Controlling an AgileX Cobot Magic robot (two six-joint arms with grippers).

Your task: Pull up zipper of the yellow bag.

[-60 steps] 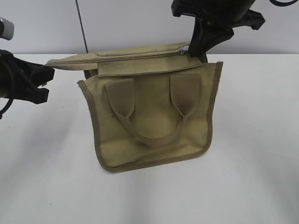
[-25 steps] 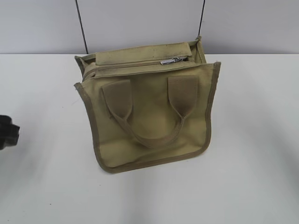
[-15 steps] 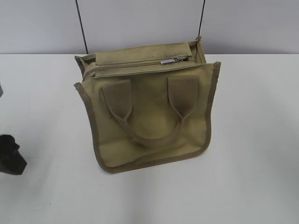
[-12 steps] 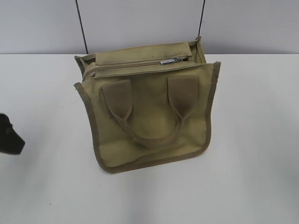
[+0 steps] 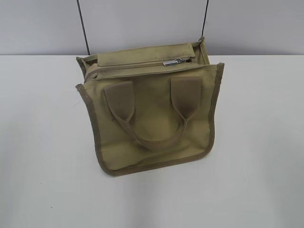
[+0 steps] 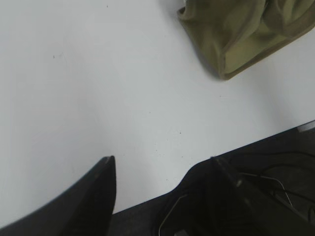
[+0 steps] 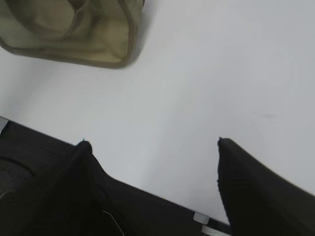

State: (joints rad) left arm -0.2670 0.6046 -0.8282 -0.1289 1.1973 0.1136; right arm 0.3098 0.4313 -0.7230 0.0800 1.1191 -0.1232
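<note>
The yellow bag (image 5: 152, 114) lies on the white table, its looped handle flat on its front. The zipper (image 5: 137, 66) runs along the top panel, with its silver pull tab (image 5: 172, 62) near the right end. Neither gripper shows in the exterior view. My left gripper (image 6: 160, 160) is open and empty over bare table, with a corner of the bag (image 6: 246, 34) at the top right of the left wrist view. My right gripper (image 7: 150, 142) is open and empty, with a corner of the bag (image 7: 74, 34) at the top left of the right wrist view.
The white table (image 5: 256, 142) spreads around the bag. Two thin dark cables (image 5: 83, 26) hang against the grey wall behind. The table's near edge shows in both wrist views.
Both arms have left the exterior view: the right one let go at the bag's top right, the left one drew off to the left. The top panel, stretched out before, has settled back.
</note>
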